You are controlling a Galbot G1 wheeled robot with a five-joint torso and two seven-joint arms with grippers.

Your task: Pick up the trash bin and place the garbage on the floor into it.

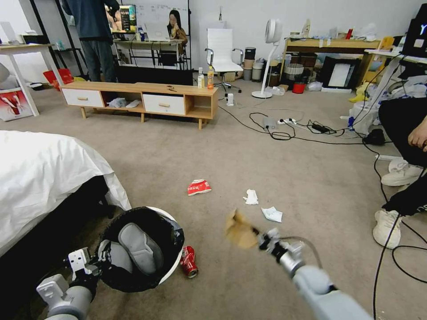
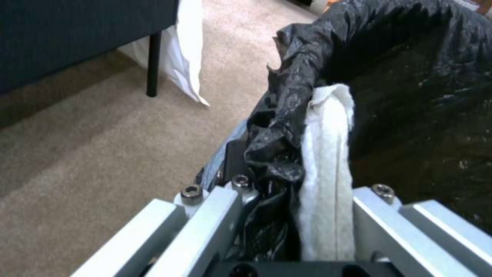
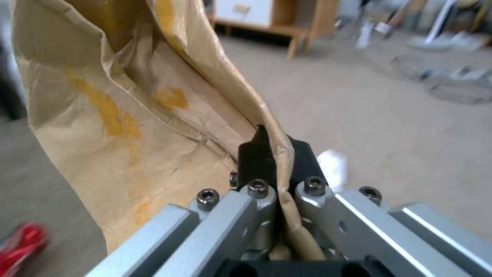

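Note:
The trash bin (image 1: 171, 222), white with a black bag over its rim, hangs tilted at the lower left, and my left gripper (image 1: 101, 260) is shut on its near rim. In the left wrist view the left gripper (image 2: 287, 181) pinches the black liner (image 2: 292, 96) and rim. My right gripper (image 1: 261, 240) is shut on a brown paper bag (image 1: 239, 229), held above the floor (image 1: 267, 169) to the right of the bin. The bag (image 3: 128, 115) sits between the black fingertips (image 3: 256, 154). On the carpet lie a crushed red can (image 1: 188, 262) beside the bin, a red-white wrapper (image 1: 199, 187) and two white tissue wads (image 1: 251, 197) (image 1: 272, 214).
A bed with a white sheet (image 1: 40, 178) stands close on the left. A low wooden cabinet (image 1: 142, 100) is farther back. Black cables (image 1: 289, 129) trail across the carpet at the right, near a seated person's shoes (image 1: 400, 174).

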